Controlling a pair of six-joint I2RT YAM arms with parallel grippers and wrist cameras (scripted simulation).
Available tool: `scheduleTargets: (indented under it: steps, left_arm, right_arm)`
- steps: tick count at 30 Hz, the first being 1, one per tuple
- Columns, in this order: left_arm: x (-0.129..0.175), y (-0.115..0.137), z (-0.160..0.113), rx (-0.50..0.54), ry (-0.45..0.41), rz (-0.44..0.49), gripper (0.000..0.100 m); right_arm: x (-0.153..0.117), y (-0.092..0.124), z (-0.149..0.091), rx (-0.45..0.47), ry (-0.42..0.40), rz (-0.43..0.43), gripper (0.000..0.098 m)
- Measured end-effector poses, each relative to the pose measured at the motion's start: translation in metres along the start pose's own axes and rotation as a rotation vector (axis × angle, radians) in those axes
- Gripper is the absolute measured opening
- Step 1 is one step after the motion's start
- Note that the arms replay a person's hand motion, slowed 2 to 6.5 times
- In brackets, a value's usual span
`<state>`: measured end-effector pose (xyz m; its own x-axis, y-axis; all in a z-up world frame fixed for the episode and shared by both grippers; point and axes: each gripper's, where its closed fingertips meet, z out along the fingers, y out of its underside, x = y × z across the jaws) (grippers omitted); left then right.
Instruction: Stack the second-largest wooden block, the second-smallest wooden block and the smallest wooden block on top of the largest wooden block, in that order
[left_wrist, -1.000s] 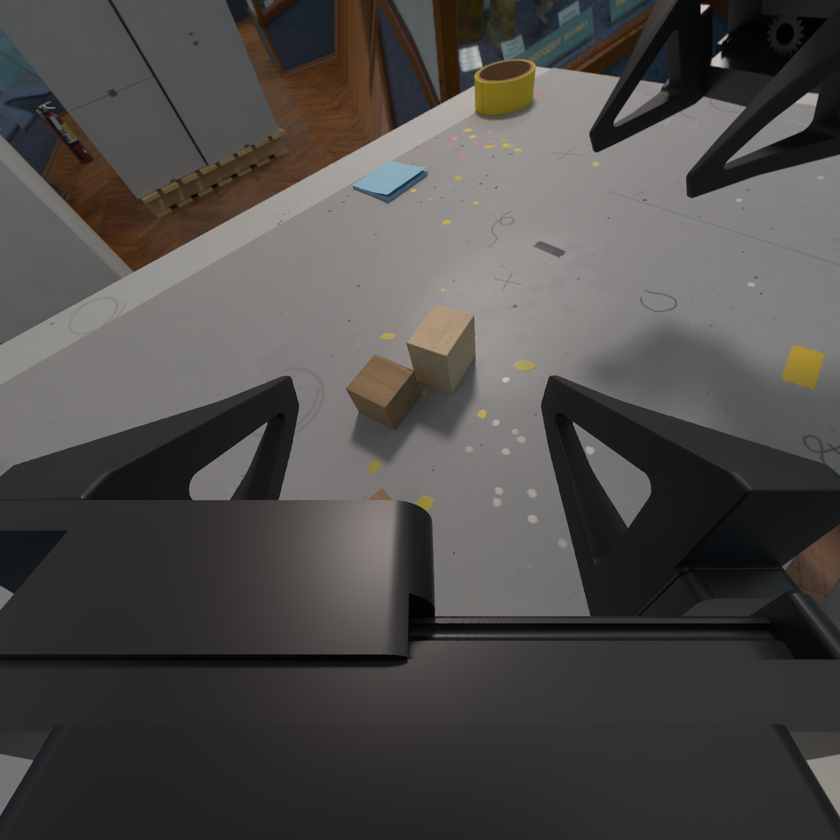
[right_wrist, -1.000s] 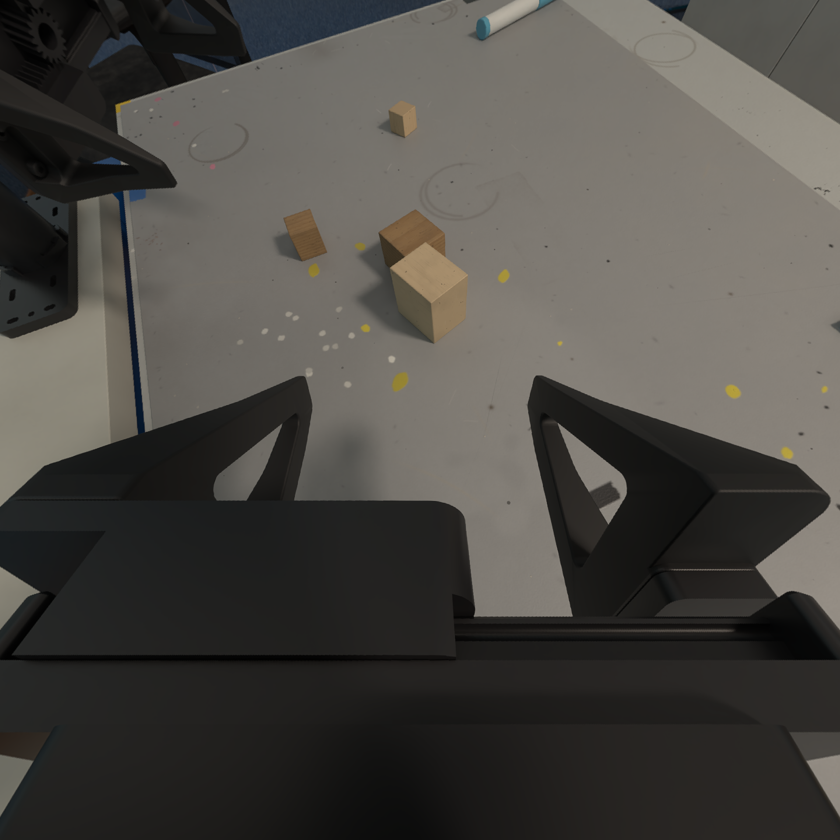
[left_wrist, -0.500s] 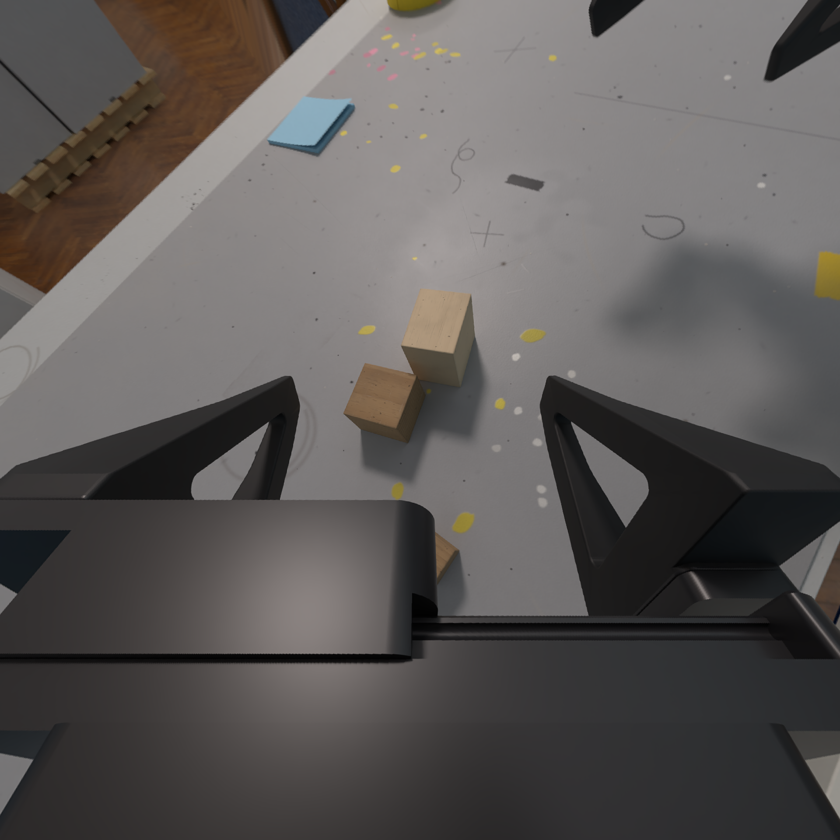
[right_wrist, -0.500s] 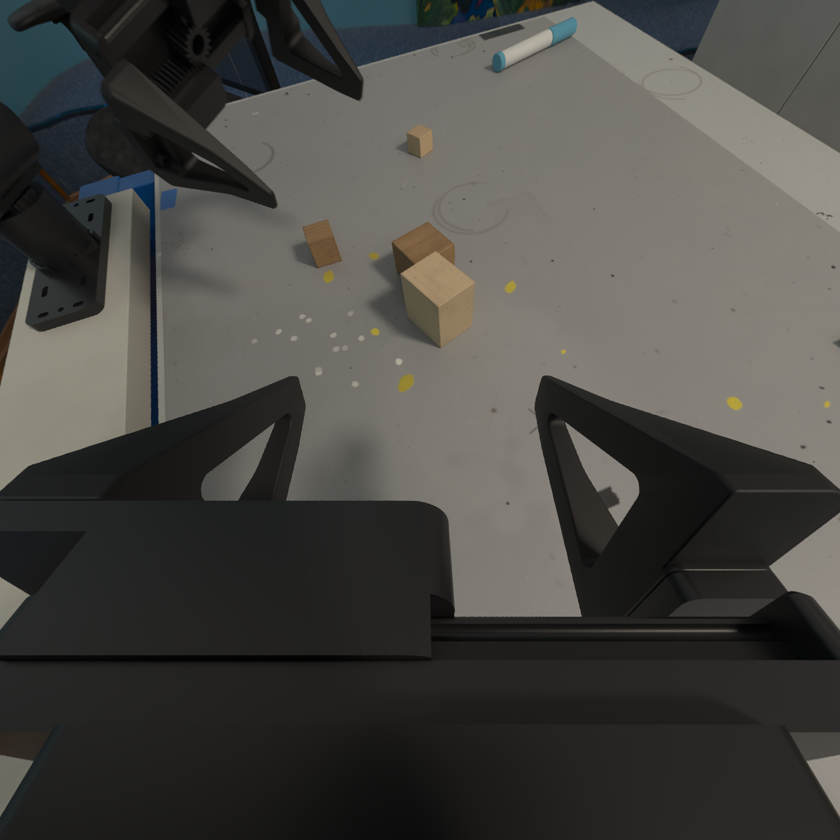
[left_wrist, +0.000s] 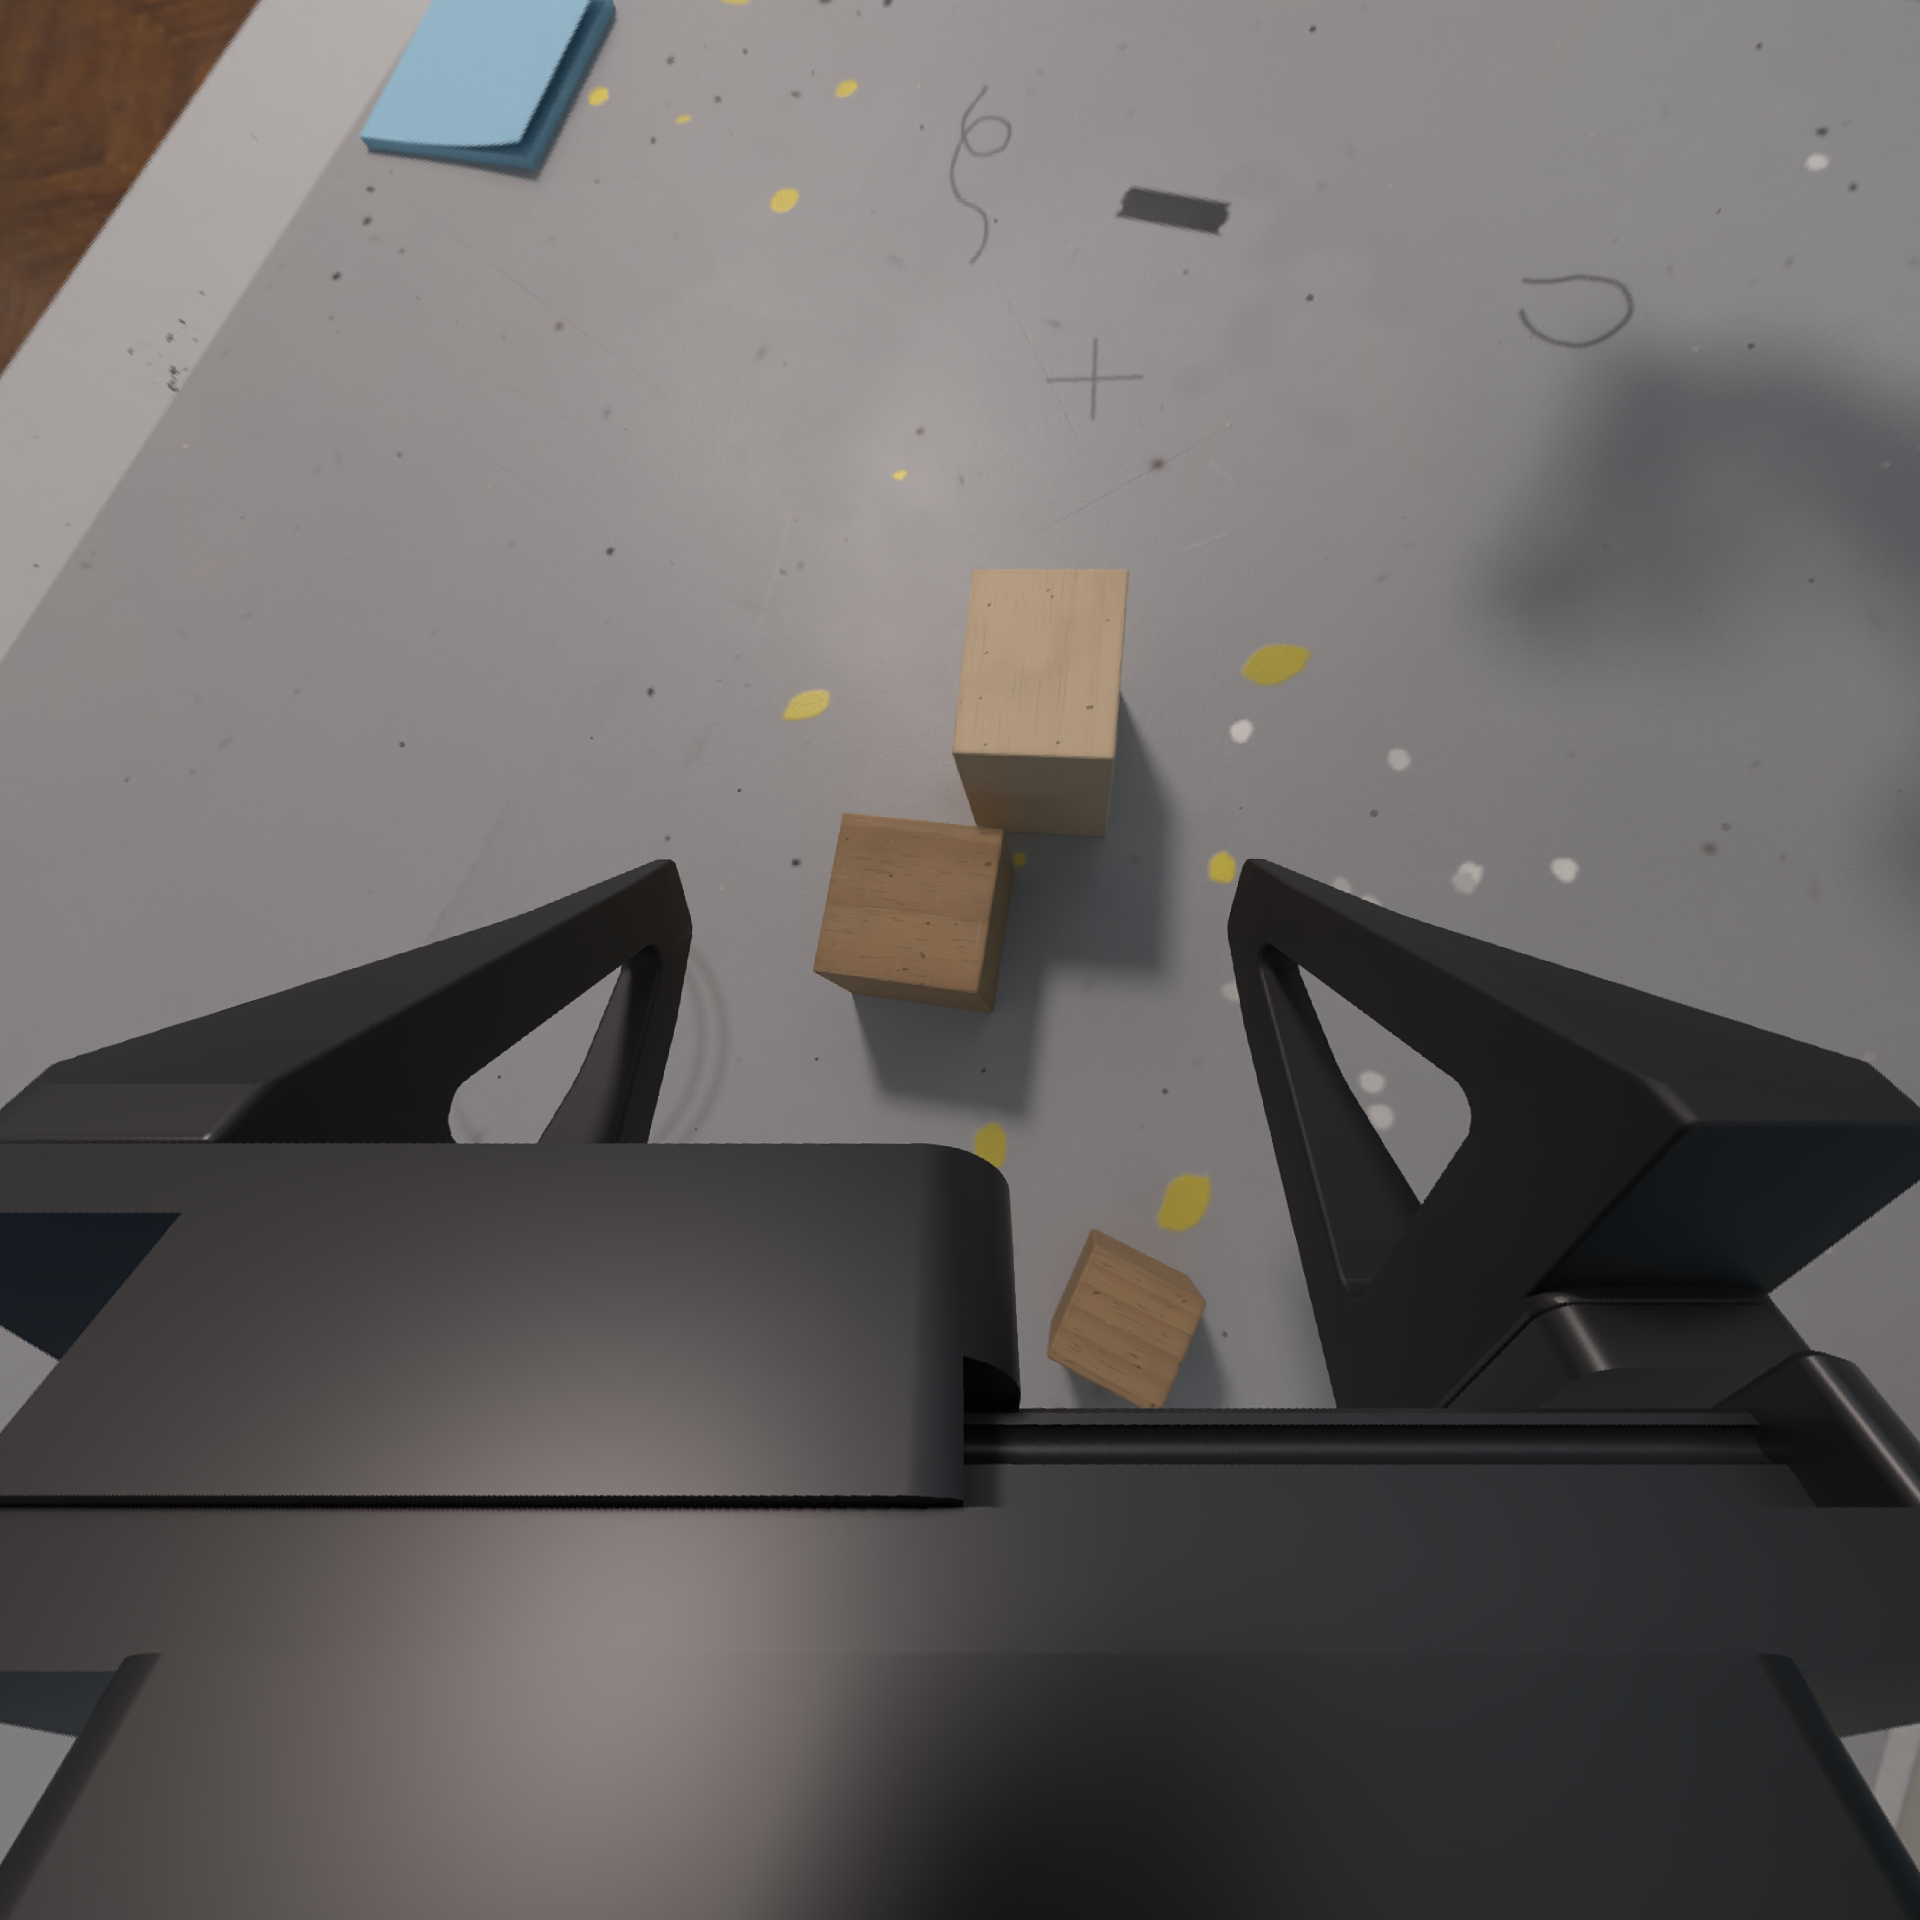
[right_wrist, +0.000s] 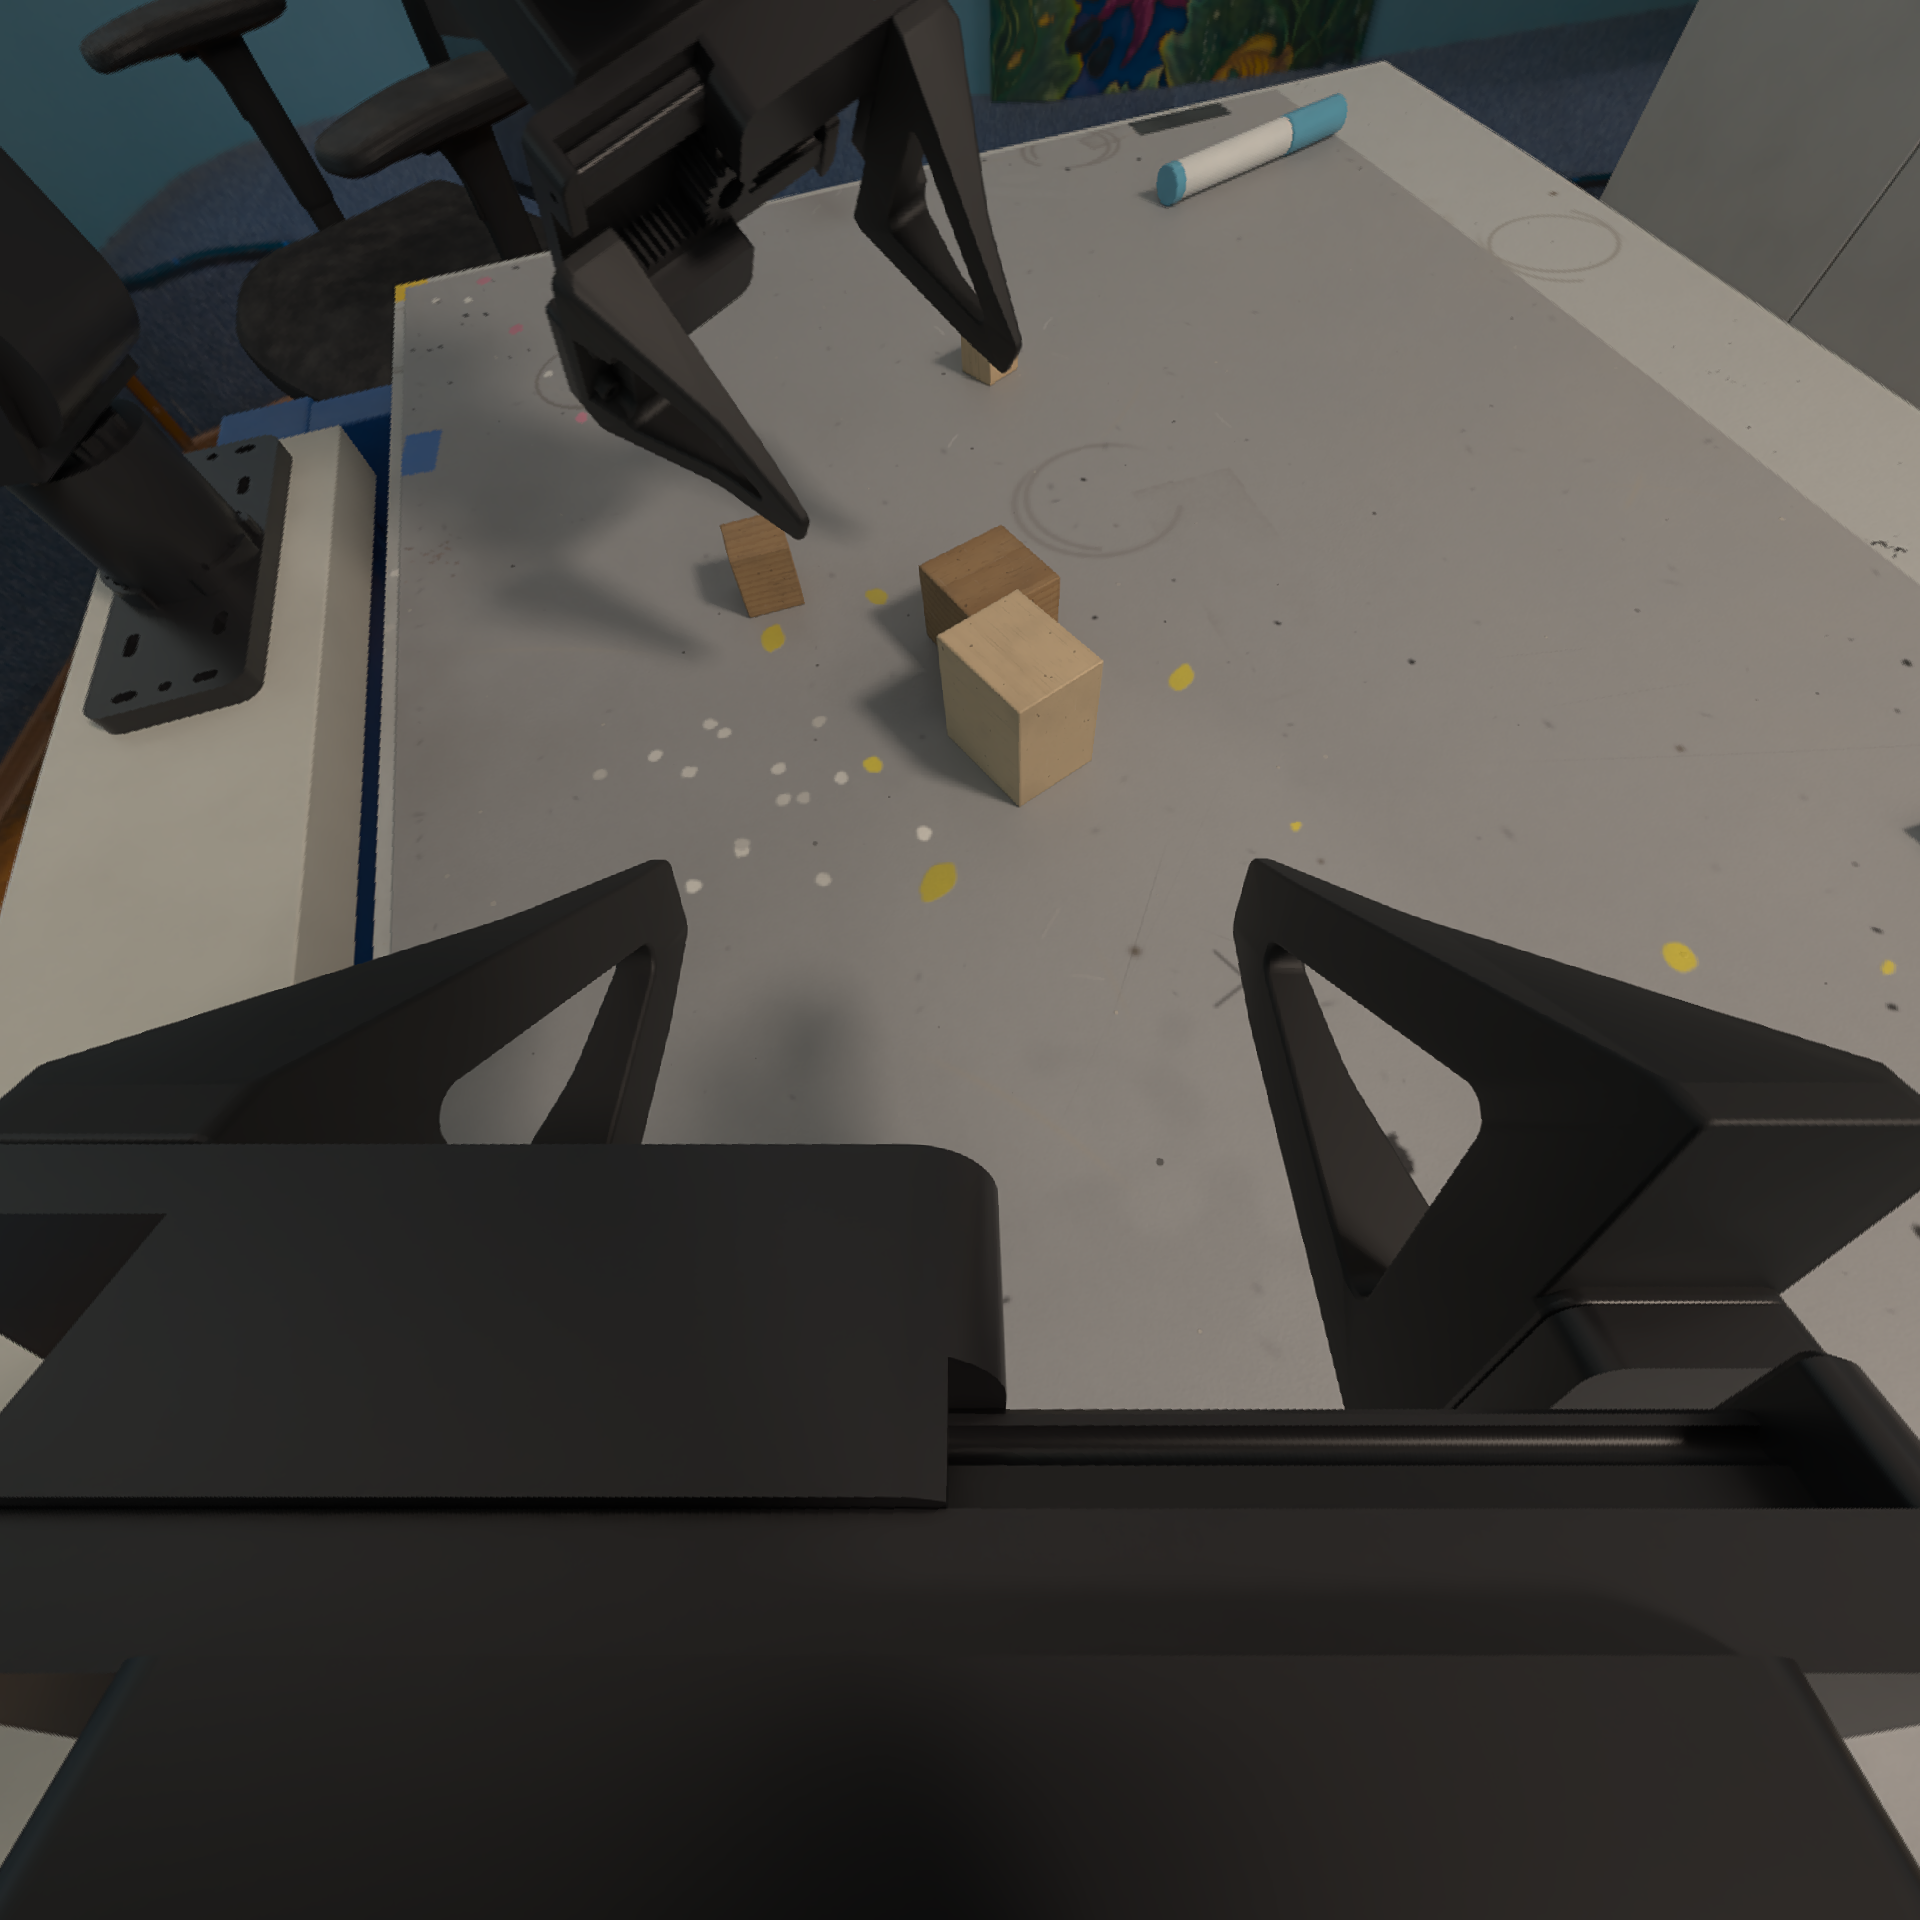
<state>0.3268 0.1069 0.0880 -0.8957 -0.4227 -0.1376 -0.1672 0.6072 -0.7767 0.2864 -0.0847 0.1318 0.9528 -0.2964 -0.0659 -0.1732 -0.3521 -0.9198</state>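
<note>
Left gripper (left_wrist: 956, 883) fingers spread, empty, above mid-brown block (left_wrist: 912, 910) touching pale biggest block (left_wrist: 1042, 698) on desk (left_wrist: 520, 520); likely light, rigid: grip flat opposite sides. Right gripper (right_wrist: 956, 883) released too.

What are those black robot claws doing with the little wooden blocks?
Two robot arms are getting ready to stack four wooden blocks, but nothing is stacked yet. The left gripper hangs open over the table, above the blocks. The largest block and the second-largest block sit right next to each other. The second-smallest block and the smallest block sit apart. The right gripper waits open, holding nothing.
</note>
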Motion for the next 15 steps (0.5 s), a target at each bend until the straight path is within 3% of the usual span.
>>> scheduleTargets:
  steps: [15]
  left_arm:
    - [-0.013, 0.016, 0.021, -0.060, 0.080, 0.005, 0.086]
  right_arm:
    - [-0.001, 0.008, 0.004, -0.021, -0.015, -0.002, 0.0939]
